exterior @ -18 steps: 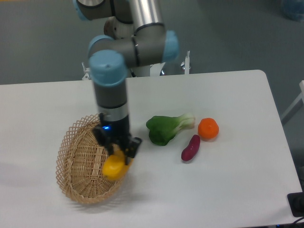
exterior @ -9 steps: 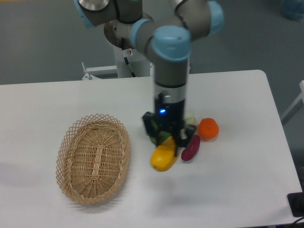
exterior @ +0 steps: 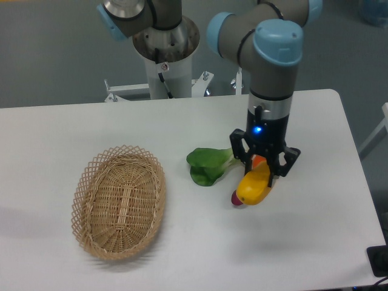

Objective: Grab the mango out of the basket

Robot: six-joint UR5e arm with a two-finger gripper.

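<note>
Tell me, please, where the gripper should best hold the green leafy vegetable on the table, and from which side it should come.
Probably the pale stalk end of the green leafy vegetable, from straight above. The vegetable lies flat on the table, and its leaf end looks broad and soft, while the stalk is narrower and seems firmer. The stalk lies close to the gripper, now shut on the mango, so that must clear first.

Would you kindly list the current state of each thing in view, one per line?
gripper: shut on the mango
mango: held, out of the basket
basket: empty
leafy green: lying on the table
purple sweet potato: mostly hidden behind the mango
orange: mostly hidden behind the gripper
</note>
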